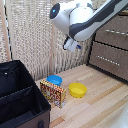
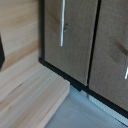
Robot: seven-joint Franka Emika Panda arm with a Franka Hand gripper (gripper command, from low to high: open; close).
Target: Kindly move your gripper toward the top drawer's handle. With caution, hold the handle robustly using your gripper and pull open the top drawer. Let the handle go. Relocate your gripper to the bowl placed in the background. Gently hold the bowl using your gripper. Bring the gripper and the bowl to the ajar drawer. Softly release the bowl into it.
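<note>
In the exterior view my gripper [image 1: 73, 46] hangs high above the table, at the end of the bulky white arm, to the left of the dresser and apart from it. Nothing is between its fingers and it looks open. The top drawer [image 1: 118, 31] is shut, with its thin silver handle [image 1: 116, 32] across the front. The blue bowl [image 1: 54, 79] sits on the wooden table below the gripper, behind a patterned box. The wrist view faces two shut drawer fronts, each with a silver bar; I cannot tell which is the upper one. One dark finger [image 2: 1, 50] shows at that picture's edge.
A yellow bowl [image 1: 77, 90] lies on the exterior view's right of the blue one. The patterned box [image 1: 52, 93] stands in front of the blue bowl. A large black bin [image 1: 20, 97] fills the exterior view's lower left. A lower drawer [image 1: 107, 60] sits beneath the top one.
</note>
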